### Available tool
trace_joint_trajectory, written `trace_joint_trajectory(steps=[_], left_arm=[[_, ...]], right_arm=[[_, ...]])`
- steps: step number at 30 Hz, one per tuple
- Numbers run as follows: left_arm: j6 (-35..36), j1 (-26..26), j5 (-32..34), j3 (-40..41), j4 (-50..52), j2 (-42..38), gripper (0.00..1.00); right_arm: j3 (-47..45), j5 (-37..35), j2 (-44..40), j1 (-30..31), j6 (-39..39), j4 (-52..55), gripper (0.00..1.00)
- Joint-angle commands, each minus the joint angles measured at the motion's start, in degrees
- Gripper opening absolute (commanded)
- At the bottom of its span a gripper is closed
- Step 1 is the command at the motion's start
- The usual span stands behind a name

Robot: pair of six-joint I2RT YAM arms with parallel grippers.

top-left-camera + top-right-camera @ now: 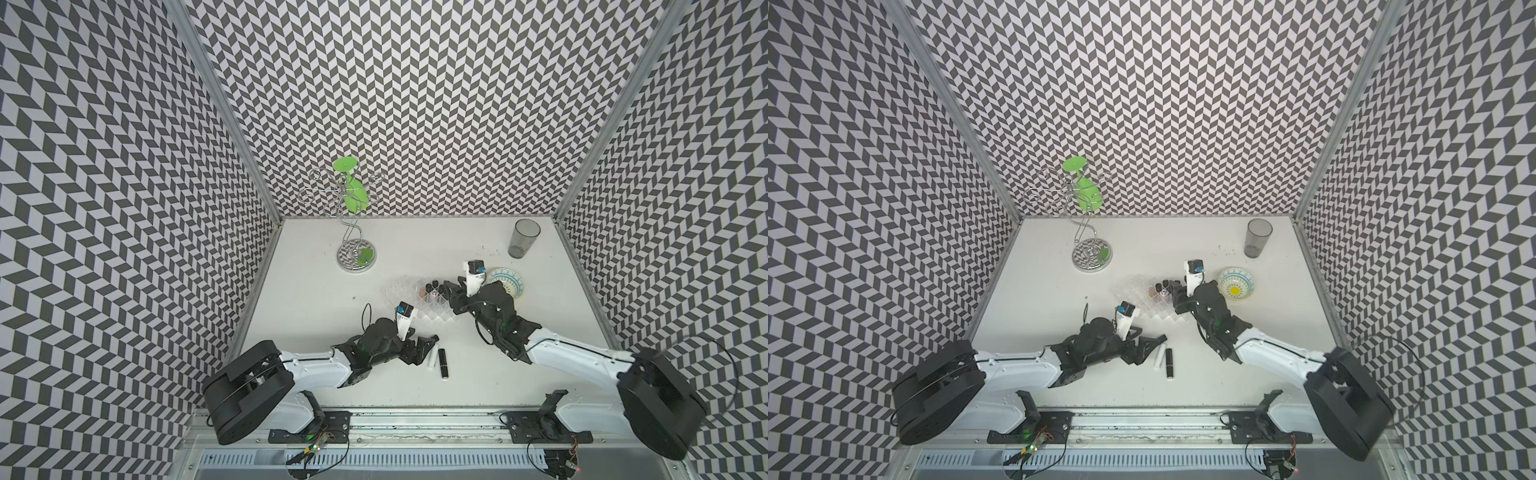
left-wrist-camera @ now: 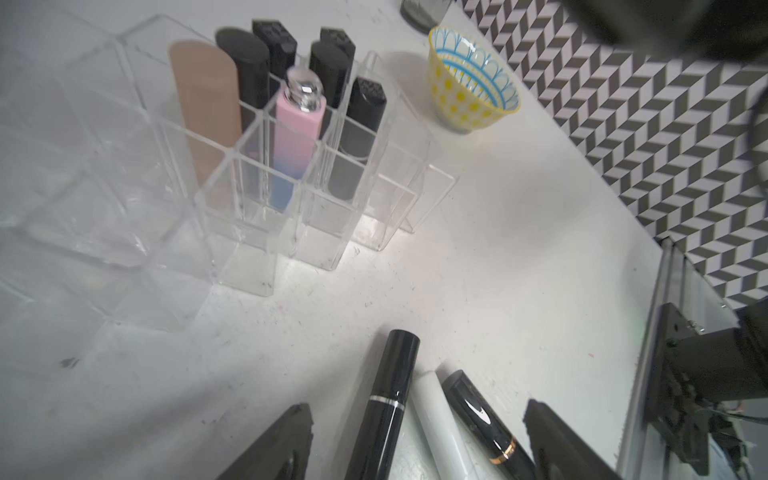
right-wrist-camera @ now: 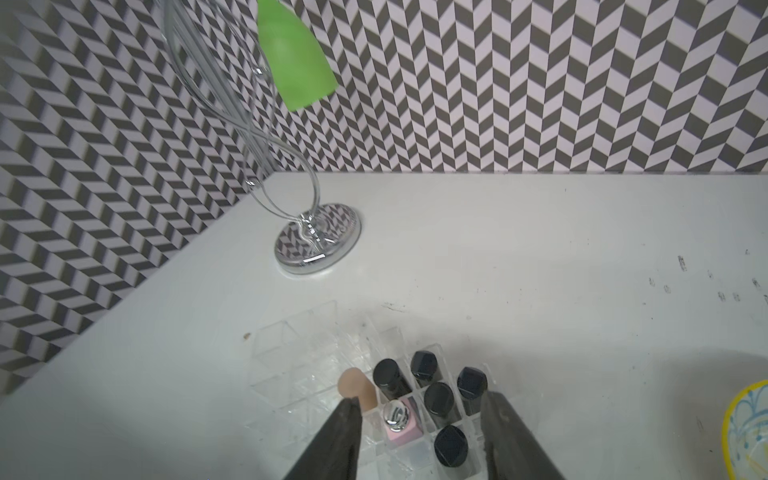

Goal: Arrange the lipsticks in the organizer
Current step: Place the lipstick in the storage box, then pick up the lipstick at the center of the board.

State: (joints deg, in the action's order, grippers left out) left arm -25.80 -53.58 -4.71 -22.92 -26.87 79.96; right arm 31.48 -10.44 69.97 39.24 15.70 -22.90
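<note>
Nearest the arm bases, the left claw (image 2: pixel 415 407) is reaching low over the white counter (image 1: pixel 478 382) with its fingers spread wide and gripping nothing. Three loose lipsticks are lying flat and close together between those fingers: a black lipstick with a silver band (image 2: pixel 390 399), a white lipstick (image 2: pixel 436 419) and a black lipstick with a gold band (image 2: pixel 482 415). Just beyond them, near the middle of the counter, the clear organizer (image 2: pixel 249 232) is sitting with seven tubes standing upright in its compartments, all clustered at the end toward the right arm. These are a tan lipstick (image 2: pixel 203 108), a pink-to-blue lipstick (image 2: pixel 291 141) with a silver cap, and five black lipsticks (image 3: pixel 438 399) around them. The right claw (image 3: pixel 420 398) is hovering over that filled end, its fingers moderately apart and holding nothing, with the tubes showing below the gap between them. Beside the organizer on the right arm's side, a blue-and-yellow patterned bowl (image 1: pixel 505 282) is resting on the counter. Farther back, a grey translucent tumbler (image 1: pixel 523 239) is standing upright near the rear wall, and well apart from it a chrome wire stand (image 1: pixel 355 253) is carrying a green stemmed cup (image 1: pixel 351 195) upside down.
</note>
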Motion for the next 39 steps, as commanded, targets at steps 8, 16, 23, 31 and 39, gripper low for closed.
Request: trace_joint_trajectory(steps=[8, 16, 23, 31, 39], left_arm=[[0.2, -4.3, 14.8, -8.1, 15.5, 6.9, 0.68], [-1.1, -4.9, 15.0, -9.2, 18.3, 9.6, 0.61], [-0.7, -5.5, 13.7, -12.0, 19.5, 13.6, 0.48], [-2.5, -5.6, 14.8, -13.0, 21.0, 13.7, 0.25], [-0.9, -5.6, 10.4, -9.4, 13.4, 1.7, 0.08]], right_arm=[[-8.9, 9.0, -15.8, 0.3, 7.0, 6.3, 0.51], [-10.6, 10.4, -19.7, 0.3, 7.8, 6.9, 0.51], [-11.9, 10.9, -20.0, 0.3, 8.2, 6.2, 0.51], [-13.3, 13.0, -21.5, 0.3, 9.1, 5.8, 0.51], [-13.8, 22.7, -18.0, 0.3, 12.2, 3.8, 0.5]])
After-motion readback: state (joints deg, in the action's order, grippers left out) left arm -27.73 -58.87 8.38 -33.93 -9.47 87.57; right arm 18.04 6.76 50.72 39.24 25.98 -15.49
